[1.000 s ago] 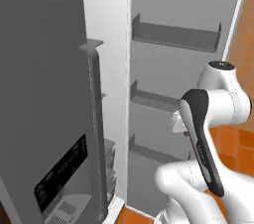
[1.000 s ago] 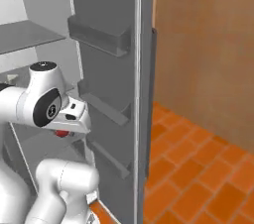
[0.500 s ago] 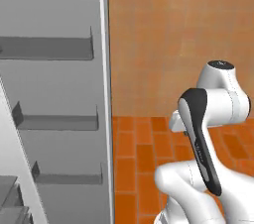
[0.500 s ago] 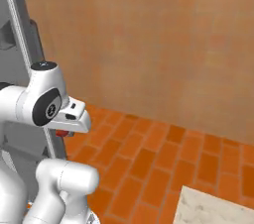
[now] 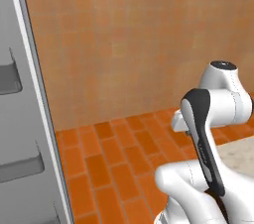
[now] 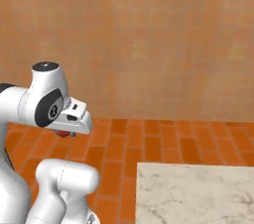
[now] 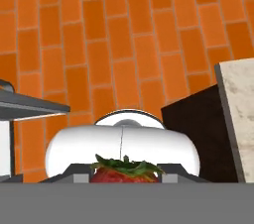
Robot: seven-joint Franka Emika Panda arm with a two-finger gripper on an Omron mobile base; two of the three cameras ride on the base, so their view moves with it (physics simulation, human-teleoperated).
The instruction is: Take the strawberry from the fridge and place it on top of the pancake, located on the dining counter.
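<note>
Swung away from the tall grey fridge (image 5: 22,119), whose door edge now sits at far left; end effector (image 7: 126,177) pinches the small dark-red, green-capped strawberry (image 7: 126,172) above orange brick floor (image 7: 114,44). Step: carrying; next, reach the beige marbled stone counter (image 6: 198,193), its corner near, with open floor between.

Orange brick floor (image 6: 163,143); beige marbled dining counter (image 6: 198,193) corner.

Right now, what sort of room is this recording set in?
Most likely a kitchen: an open fridge door with shelves, an orange brick-tiled floor, and a marbled dining counter corner. The gripper carries a strawberry.
</note>
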